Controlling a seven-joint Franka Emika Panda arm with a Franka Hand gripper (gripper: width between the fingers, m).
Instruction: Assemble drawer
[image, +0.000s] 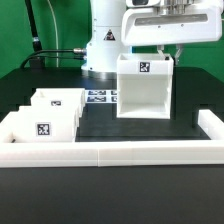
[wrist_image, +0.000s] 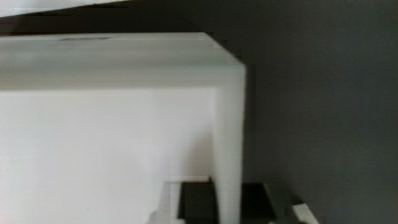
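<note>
Above the housing (image: 145, 90), pincer (image: 163, 50), grip unclear, marker board (image: 100, 97) between housing and trays (image: 57, 101)

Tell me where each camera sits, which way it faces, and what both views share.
Exterior view: off the arm, across the table from the robot base, facing it over the housing; base and gripper show.
Wrist view: on the wrist, close against the housing's white wall; the gripper's black finger pads show at the bottom.
Shared: the housing.
</note>
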